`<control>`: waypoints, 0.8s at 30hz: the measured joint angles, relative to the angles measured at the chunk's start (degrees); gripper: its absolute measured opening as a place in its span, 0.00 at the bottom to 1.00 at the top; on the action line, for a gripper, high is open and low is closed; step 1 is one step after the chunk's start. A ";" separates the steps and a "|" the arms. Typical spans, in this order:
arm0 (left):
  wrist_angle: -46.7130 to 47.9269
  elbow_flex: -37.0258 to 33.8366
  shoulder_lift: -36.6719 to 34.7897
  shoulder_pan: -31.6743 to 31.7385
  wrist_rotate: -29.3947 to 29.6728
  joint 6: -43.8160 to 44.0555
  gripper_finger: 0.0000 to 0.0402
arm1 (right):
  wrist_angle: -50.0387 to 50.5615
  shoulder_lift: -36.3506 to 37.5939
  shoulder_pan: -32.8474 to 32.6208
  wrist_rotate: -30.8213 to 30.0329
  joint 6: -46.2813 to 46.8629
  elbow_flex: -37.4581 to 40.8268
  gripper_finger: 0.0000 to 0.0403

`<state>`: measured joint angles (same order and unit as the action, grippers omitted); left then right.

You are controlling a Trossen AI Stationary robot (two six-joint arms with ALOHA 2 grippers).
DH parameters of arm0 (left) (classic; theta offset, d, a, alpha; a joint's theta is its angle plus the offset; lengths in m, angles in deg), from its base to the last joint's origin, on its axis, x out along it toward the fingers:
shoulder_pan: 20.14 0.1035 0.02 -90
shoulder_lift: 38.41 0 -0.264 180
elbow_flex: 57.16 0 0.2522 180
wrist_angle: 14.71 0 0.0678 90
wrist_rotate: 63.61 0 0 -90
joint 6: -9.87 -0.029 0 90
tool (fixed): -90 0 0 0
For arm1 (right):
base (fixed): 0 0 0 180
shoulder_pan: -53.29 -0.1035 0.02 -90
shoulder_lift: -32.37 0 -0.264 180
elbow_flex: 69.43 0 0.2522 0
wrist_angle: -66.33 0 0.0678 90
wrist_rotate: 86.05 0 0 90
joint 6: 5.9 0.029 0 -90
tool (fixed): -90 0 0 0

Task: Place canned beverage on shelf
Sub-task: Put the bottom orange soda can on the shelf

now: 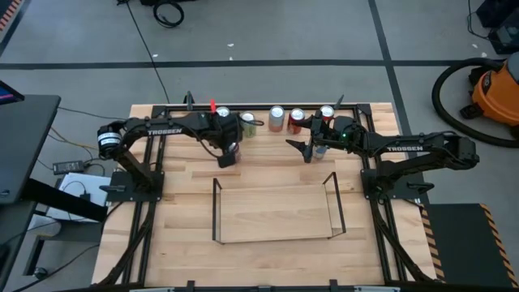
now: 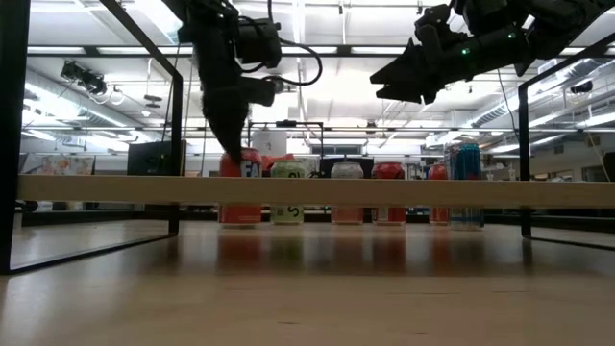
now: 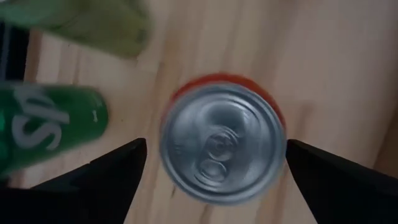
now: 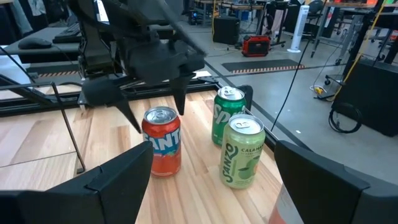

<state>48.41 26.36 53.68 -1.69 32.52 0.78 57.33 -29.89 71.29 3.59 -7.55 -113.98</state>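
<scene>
At the upper left of the overhead frame I have the left gripper hanging over the orange can, which stands upright on the table in front of the left end of the can row along the back edge. In my left wrist feed the can's silver lid sits between my two dark fingers, which stand wide on either side and do not touch it. Just beside it in the right wrist feed are a dark green can and a pale green can, both upright. Further right along the row, overhead, a pink can, a red can and a blue can stand near one another. The right gripper hovers in front of those, above the bare wood, its jaws spread wide and holding nothing. The shelf lies at centre frame, nearer the bottom, well apart from the row, and I see no can on its pale floor.
</scene>
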 joint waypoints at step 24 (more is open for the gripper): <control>-3.79 0.07 0.00 -7.11 8.63 -37.50 0.99 | 0.09 0.00 0.00 0.02 0.00 0.00 0.86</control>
<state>44.62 26.42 53.68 -8.80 41.15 -36.72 57.42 -29.89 71.29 3.61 -7.55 -113.98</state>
